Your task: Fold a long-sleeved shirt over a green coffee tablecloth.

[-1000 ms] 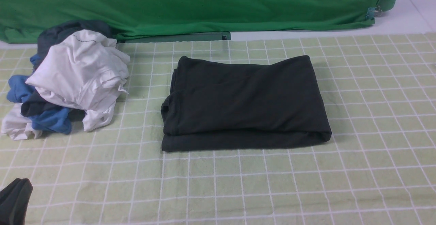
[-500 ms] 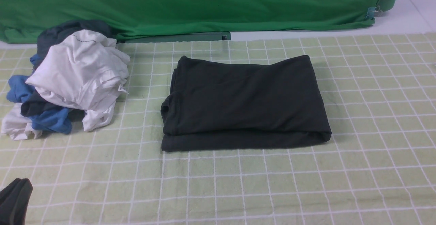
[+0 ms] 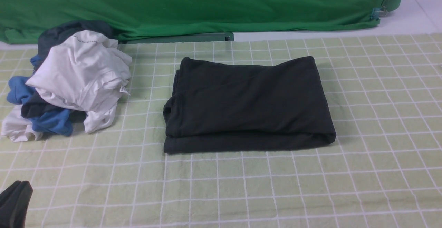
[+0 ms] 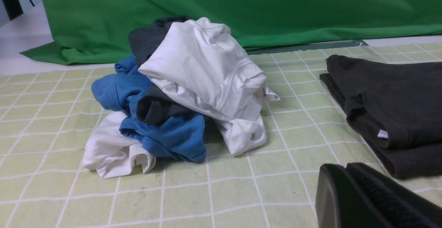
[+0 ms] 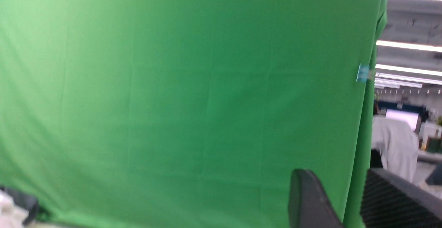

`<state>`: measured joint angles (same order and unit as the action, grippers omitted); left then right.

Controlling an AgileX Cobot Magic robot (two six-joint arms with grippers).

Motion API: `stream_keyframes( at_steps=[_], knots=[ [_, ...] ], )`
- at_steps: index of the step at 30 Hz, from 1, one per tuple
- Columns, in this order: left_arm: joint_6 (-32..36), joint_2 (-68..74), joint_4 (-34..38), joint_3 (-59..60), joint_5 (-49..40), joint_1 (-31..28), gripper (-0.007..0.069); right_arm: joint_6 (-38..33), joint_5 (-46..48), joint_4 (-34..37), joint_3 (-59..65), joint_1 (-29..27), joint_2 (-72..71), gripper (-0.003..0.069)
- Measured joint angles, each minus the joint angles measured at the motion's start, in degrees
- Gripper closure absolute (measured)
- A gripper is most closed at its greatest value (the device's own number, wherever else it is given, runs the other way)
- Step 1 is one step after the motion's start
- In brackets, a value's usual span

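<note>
The long-sleeved shirt (image 3: 247,105) lies folded into a black rectangle in the middle of the green coffee tablecloth (image 3: 380,117); its print is hidden. The left wrist view shows the shirt's (image 4: 397,110) stacked layers with a small white label at the edge. My left gripper (image 3: 15,200) hovers at the near left corner, well clear of the shirt. Its jaws are shut with nothing between them, as the left wrist view of the left gripper (image 4: 345,167) shows. My right gripper (image 5: 335,176) is outside the front view. It is raised toward the backdrop, open and empty.
A crumpled pile of white, blue and dark garments (image 3: 69,79) sits at the far left of the cloth, also seen as a pile (image 4: 186,90) from the left wrist. A plain bright green backdrop (image 3: 207,3) hangs along the far edge, clipped (image 3: 378,13) at the right.
</note>
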<state>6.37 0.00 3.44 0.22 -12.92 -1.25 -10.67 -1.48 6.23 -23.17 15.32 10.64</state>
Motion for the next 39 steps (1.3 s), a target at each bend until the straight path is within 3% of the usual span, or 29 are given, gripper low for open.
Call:
stream_keyframes(
  at_steps=[8, 12, 17, 39],
  knots=[
    [0.0, 0.0, -0.1, 0.0, -0.1, 0.0, 0.061, -6.0, 6.9, 0.0, 8.6, -8.3, -4.3, 0.0421],
    [0.0, 0.0, -0.2, 0.0, -0.1, 0.0, 0.061, -6.2, 8.0, 0.0, 20.2, -14.1, -6.0, 0.0421],
    [0.0, 0.0, -0.2, 0.0, -0.1, 0.0, 0.061, -6.4, 14.2, -0.5, 23.7, -14.9, -9.4, 0.0421],
    [1.5, 0.0, -0.4, 0.0, -0.5, 0.0, 0.061, -6.1, 15.1, -0.7, 23.7, -15.1, -10.6, 0.0419]
  ],
)
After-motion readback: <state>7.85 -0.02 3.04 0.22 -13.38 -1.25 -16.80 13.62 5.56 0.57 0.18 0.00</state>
